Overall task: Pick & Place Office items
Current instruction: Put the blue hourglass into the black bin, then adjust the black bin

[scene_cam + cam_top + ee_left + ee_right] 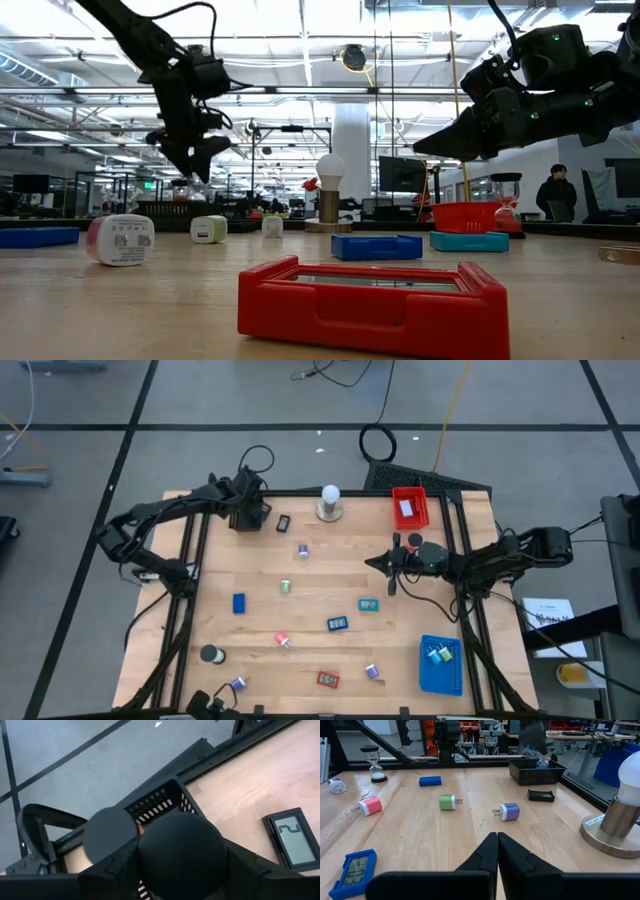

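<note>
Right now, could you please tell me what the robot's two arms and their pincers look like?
Both arms are black, slim and jointed, with black cables looped along them. The left pincer ends a bulky black wrist. The right pincer has two dark, wedge-shaped fingers tapering to a point. I see no markings.

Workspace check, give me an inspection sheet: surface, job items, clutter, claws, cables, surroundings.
Surface: wooden table, black frame.
Job's things: small items scattered, among them a blue block, green plug, pink plug, red piece; two teal pieces in the blue tray.
Clutter: bulb on round base; red tray; black basket.
Claws: left claw above the black basket, closed on an hourglass; right claw shut, raised mid-table.
Cables: coiled black cable on the floor.
Surroundings: person in the background.
</note>
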`<state>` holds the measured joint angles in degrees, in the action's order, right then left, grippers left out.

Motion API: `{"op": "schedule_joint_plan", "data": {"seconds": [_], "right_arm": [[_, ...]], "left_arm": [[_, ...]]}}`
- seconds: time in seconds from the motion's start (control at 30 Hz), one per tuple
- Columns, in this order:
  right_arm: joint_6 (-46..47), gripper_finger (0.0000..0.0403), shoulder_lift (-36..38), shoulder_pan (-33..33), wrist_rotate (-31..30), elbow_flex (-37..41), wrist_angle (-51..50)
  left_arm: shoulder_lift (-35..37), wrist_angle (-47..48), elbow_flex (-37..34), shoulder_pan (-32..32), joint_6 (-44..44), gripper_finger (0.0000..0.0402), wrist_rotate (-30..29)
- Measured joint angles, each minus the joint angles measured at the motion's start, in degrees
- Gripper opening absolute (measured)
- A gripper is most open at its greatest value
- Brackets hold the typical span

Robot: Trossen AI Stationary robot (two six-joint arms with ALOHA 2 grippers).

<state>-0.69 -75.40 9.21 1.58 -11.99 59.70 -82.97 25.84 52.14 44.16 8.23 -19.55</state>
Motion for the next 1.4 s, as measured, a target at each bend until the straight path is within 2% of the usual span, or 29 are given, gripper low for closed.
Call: {"op": "schedule_joint_plan", "data": {"seconds": [0.23,0.53,0.73,0.9,1.23,1.4], "right_arm": [[0.0,0.0001,0.0,0.0,0.0,0.0,0.0],[0.0,0.0001,0.0,0.0,0.0,0.0,0.0],[0.0,0.0001,0.0,0.0,0.0,0.0,0.0],[0.0,0.0001,0.0,0.0,0.0,0.0,0.0],[0.1,0.0001,0.0,0.0,0.0,0.0,0.0],[0.1,0.0001,0.0,0.0,0.0,0.0,0.0]], "left_arm": [[-3.2,-2.1,0.0,0.1,0.5,0.0212,0.7],[-3.4,-2.4,0.0,0.1,1.3,0.0215,1.3],[-3.4,-2.4,0.0,0.1,1.0,0.0287,0.6],[-2.8,-2.0,0.0,0.1,-1.0,0.0312,0.0],[2.2,-1.4,0.0,-2.2,-4.5,0.0296,0.0],[6.5,0.5,0.0,-4.1,-5.9,0.0274,0.3]]}}
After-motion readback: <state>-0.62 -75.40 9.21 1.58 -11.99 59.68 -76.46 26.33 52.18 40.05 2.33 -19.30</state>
